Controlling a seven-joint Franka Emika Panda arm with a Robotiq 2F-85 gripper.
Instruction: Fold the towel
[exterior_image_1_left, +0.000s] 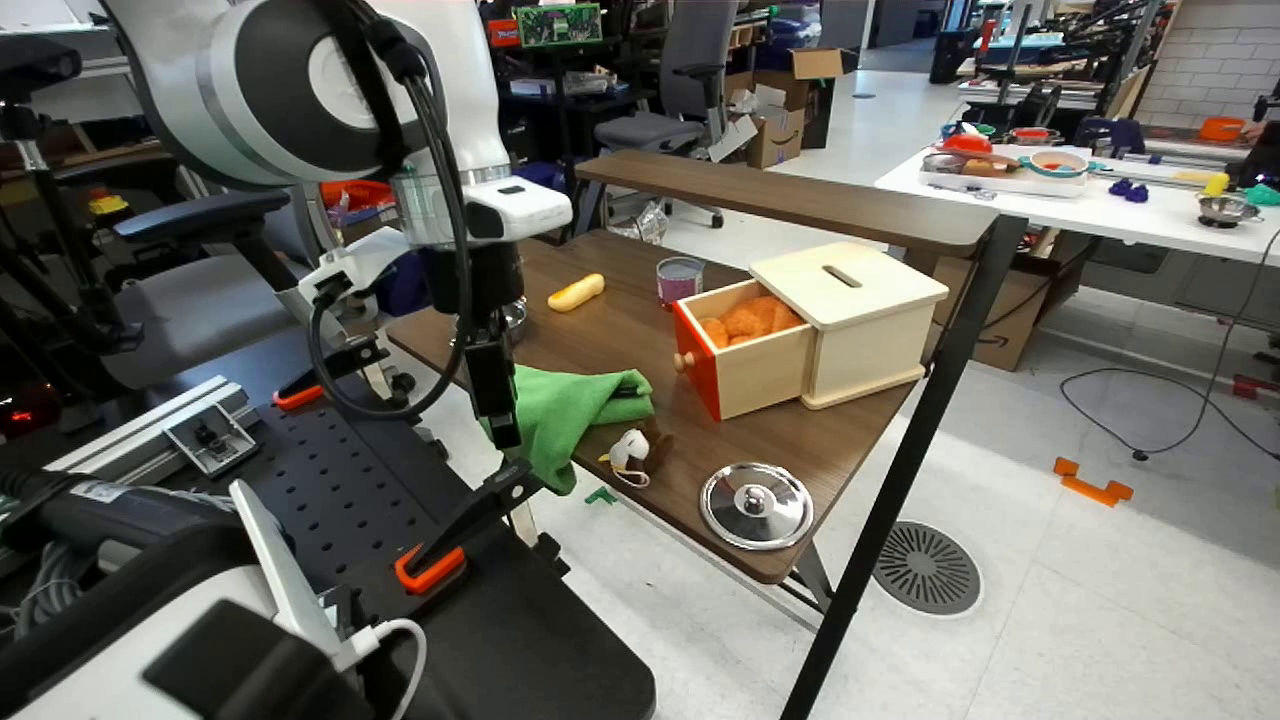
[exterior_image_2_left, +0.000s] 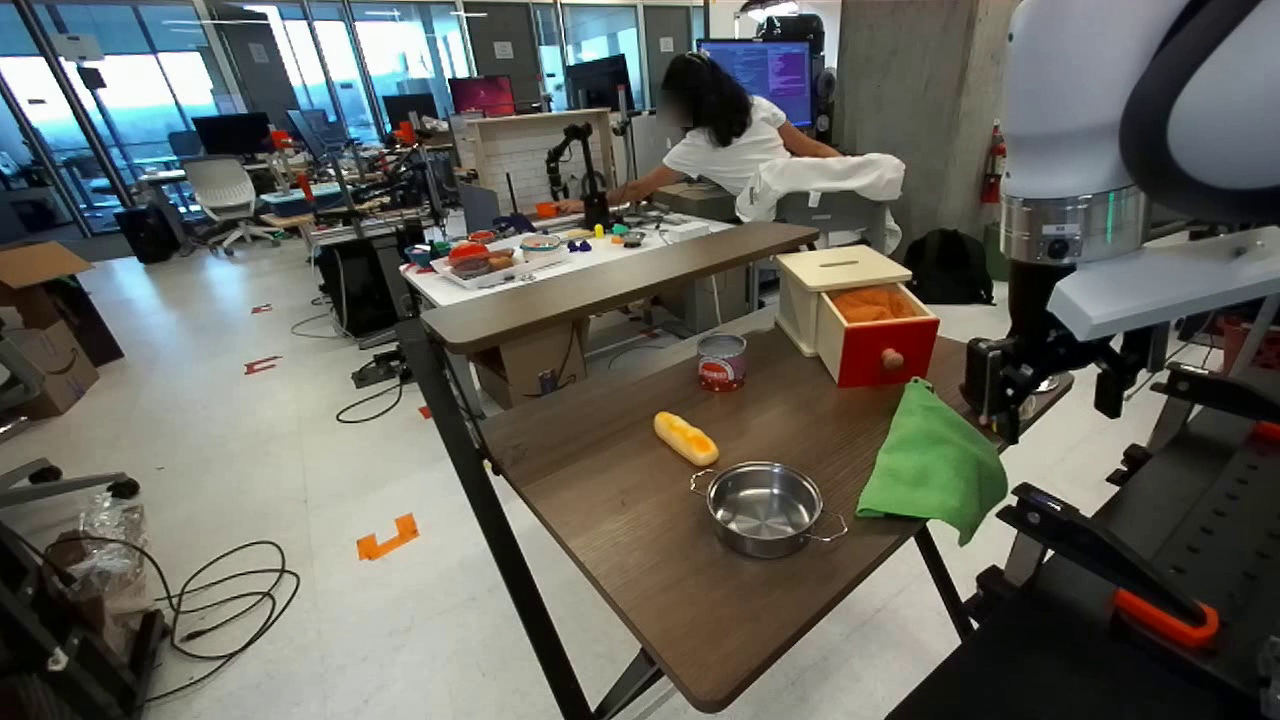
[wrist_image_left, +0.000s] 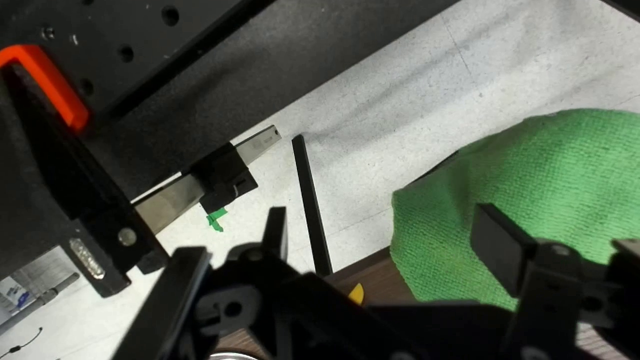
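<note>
The green towel (exterior_image_1_left: 575, 410) lies crumpled at the near edge of the brown table. Part of it hangs over the edge, as an exterior view (exterior_image_2_left: 935, 465) also shows. In the wrist view the towel (wrist_image_left: 555, 185) fills the right side, with one corner pointing left. My gripper (wrist_image_left: 387, 237) is open, its fingers wide apart with nothing held between them. One finger is in front of the towel in the wrist view; whether it touches the cloth I cannot tell. In an exterior view the gripper (exterior_image_2_left: 1050, 400) is beside the towel, off the table edge, pointing down.
A wooden box (exterior_image_1_left: 870, 340) has its red-fronted drawer (exterior_image_2_left: 875, 352) open with orange cloth inside. A plush toy (exterior_image_1_left: 633, 452), pot lid (exterior_image_1_left: 757, 505), steel pot (exterior_image_2_left: 765, 510), yellow bread (exterior_image_2_left: 685, 438) and can (exterior_image_2_left: 722, 362) are on the table. Orange-handled clamps (wrist_image_left: 75, 165) stick out from the black bench.
</note>
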